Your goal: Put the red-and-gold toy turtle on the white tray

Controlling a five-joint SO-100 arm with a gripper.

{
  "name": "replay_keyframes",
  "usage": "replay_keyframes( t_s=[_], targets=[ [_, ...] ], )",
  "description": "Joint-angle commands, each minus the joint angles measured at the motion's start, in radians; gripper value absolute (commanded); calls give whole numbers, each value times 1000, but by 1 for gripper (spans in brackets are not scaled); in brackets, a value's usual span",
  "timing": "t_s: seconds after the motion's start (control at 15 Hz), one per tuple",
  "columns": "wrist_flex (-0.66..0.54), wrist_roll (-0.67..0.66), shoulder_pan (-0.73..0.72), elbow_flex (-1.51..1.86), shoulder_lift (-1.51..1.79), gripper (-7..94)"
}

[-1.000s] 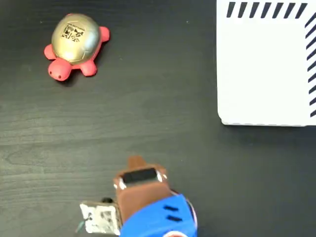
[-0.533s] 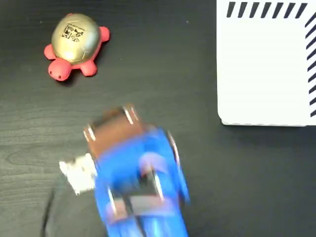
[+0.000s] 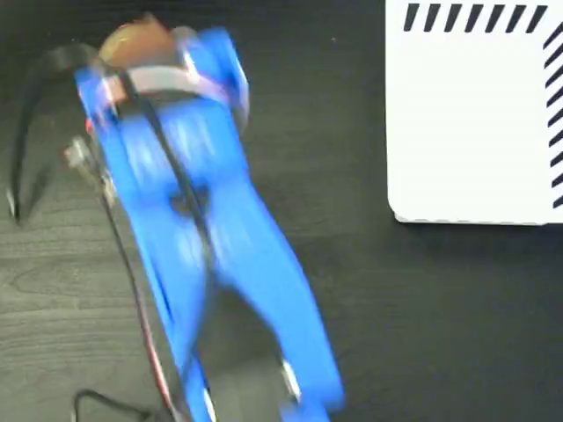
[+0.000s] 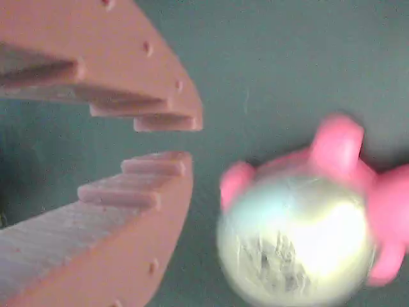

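Observation:
In the wrist view the red-and-gold toy turtle (image 4: pixel 300 236) lies blurred at the lower right, gold shell up and pink-red legs around it. My gripper (image 4: pixel 192 141) sits to its left, its brown toothed fingers a small way apart with nothing between them, not touching the turtle. In the fixed view the blue arm stretches to the upper left, and its brown gripper (image 3: pixel 141 40) covers the spot where the turtle lay, so the turtle is hidden there. The white tray (image 3: pixel 475 114) with navy edge stripes lies at the upper right, bare.
A black cable (image 3: pixel 26 97) loops off the arm at the far left of the fixed view. Dark wood-grain table (image 3: pixel 396 316) surrounds everything, with open surface between arm and tray.
The arm has swept from the bottom edge up and to the left, reaching over the turtle and hiding it in the fixed view. The tray has not moved.

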Motion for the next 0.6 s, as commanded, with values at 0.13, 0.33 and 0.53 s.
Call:
replay_keyframes(
  t_s=[0.13,0.33,0.53],
  targets=[
    [6,-48,-41,-426,-293,0],
    [21,-127,-49,-459,-364,7],
    [80,-183,-29,-482,-379,39]
  ],
)
